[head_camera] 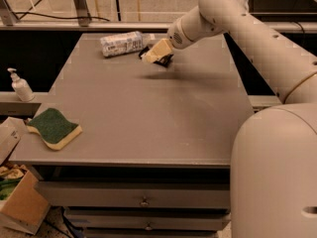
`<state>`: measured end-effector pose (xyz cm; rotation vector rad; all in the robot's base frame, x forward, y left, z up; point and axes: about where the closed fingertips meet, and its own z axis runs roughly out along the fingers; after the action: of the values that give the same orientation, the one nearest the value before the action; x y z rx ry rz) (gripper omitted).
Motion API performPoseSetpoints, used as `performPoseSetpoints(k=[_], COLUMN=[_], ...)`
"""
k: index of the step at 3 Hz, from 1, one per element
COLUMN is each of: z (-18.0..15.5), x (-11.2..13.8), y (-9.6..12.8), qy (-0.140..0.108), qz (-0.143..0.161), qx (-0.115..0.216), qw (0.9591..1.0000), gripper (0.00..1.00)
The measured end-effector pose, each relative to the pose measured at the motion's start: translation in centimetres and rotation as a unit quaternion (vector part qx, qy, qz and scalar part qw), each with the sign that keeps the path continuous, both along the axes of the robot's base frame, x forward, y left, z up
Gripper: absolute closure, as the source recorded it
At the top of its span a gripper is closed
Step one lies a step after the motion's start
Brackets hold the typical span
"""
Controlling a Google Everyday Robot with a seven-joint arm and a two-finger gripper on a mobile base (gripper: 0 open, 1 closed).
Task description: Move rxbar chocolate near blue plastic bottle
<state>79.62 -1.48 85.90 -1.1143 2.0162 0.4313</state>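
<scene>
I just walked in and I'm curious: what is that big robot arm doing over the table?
The robot arm reaches over the grey table. Its gripper hangs just above the far end, right beside the bottle lying on its side. A small dark chocolate bar shows at the gripper, but it rests on the table, and the gripper is open. A sponge sits at the near left corner.

gripper (154, 54): cream, over bench's far end, just beside bottle | rxbar chocolate (165, 61): black, under gripper | blue plastic bottle (121, 43): clear, pale bluish-white printed label | bench (148, 113): plain grey | sponge (54, 128): green top, yellow underside | pump dispenser (20, 86): white | arm (247, 29): off-white
</scene>
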Motion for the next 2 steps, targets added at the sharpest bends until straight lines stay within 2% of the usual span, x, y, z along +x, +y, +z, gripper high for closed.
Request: performPoseSetpoints(k=[1,2], z=[0.0,0.3], x=[-2.1,-4.4], y=[-2.1,-5.6], qy=[0.024,0.038], qz=[0.002,0.001], qx=[0.035,0.069], qw=[0.9991,0.9969], gripper=[0.00,0.00])
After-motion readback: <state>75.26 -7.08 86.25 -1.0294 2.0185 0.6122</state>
